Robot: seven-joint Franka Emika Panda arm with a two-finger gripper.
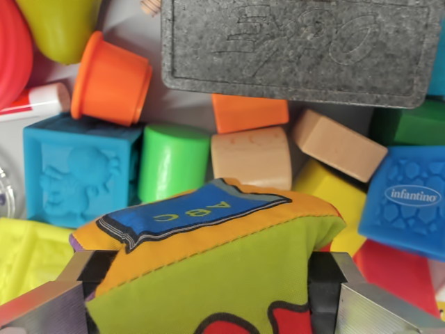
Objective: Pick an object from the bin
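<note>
Bright, even light; slightly soft focus

I saw the letters "ABC" in yellow on a blue patch (197,212) sewn on the soft cloth block (229,271) near 6 o'clock. At about 4 o'clock, a blue rubbery block (410,202) had the word "infantino" in a white oval. Up at 12 o'clock, the gray foam slab (299,49) had raised letters pressed into it, but I could not read them.
</note>
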